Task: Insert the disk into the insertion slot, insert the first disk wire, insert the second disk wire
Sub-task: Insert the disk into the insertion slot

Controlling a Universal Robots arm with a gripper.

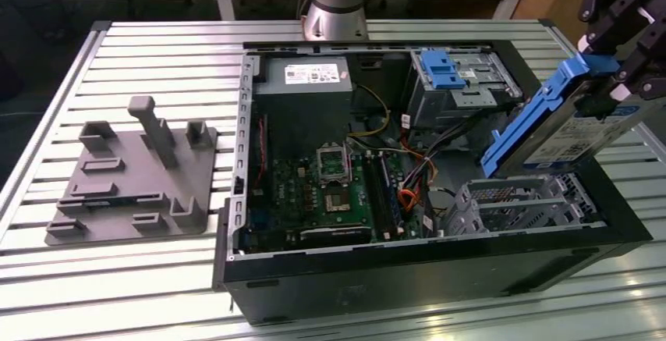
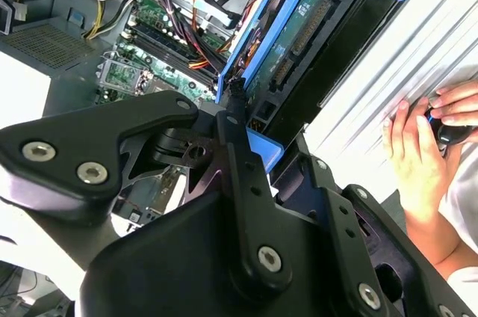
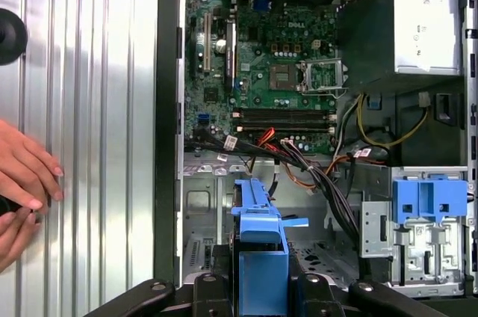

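Note:
My gripper (image 1: 612, 91) is shut on the disk (image 1: 578, 138), a silver drive with a white label clipped in a bright blue carrier. It hangs tilted at the exterior view's right, its lower end just above the insertion slot (image 1: 520, 204), a low silver perforated cage in the front corner of the open computer case. In the first wrist view the blue carrier (image 3: 261, 253) sits between my black fingers (image 3: 205, 294) over the cage floor (image 3: 198, 220). The second wrist view shows the disk's connector side (image 2: 299, 33). A bundle of black and orange wires (image 3: 310, 175) lies loose beside the cage.
Inside the case are the green motherboard (image 1: 323, 193), the grey power-supply box (image 1: 302, 72) and a taller metal bay with a blue latch (image 1: 458, 76). A grey fixture plate (image 1: 136, 177) lies on the slatted table. A person's hands (image 3: 22, 182) rest on the table beside the case.

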